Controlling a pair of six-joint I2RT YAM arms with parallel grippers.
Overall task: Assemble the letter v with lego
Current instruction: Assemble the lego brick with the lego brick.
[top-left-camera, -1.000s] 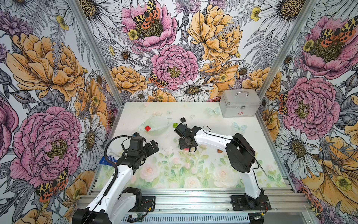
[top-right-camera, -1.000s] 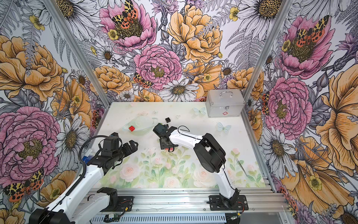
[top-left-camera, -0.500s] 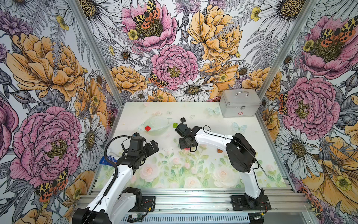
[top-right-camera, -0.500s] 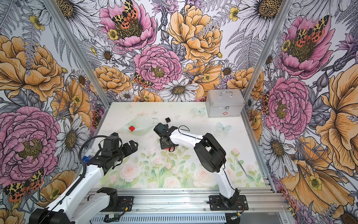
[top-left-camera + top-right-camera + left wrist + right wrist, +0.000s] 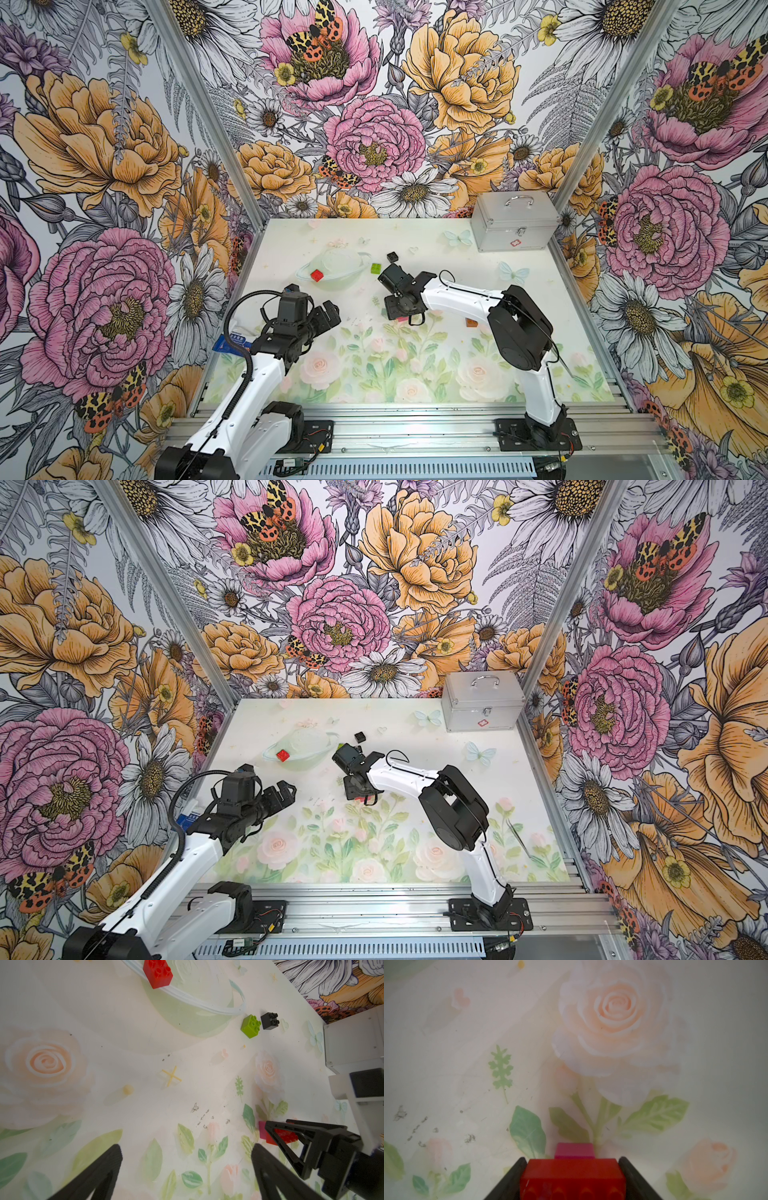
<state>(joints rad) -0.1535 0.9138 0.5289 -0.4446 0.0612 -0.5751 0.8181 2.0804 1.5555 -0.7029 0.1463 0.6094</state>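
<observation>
Against the pictures of a second ago, next to nothing changed: same pose for both arms, same spot for every loose brick; at the far left, left gripper hanging over the flowered mat, spread as wide as possible, nothing between its black fingers, touching nothing; just beyond it, square red brick, studs up, on the pale ringed shape printed on the mat; further right, lime-green brick and black brick, close together yet apart in the left wrist view, both loose on the mat, just behind the right wrist in a top view; near the middle, right gripper turned down toward the mat, partly spread and pinching the long red brick along its length, one black finger pressed against each end; magenta-pink brick touching the red one's far edge and showing past it; impossible to tell whether joined or merely abutting, or whether resting on the mat or lifted clear; right of that, beside the white forearm, orange-brown brick alone on the mat, well apart from the others; at the far right back corner, silver case, lid down, handle on top, close against the wall.
</observation>
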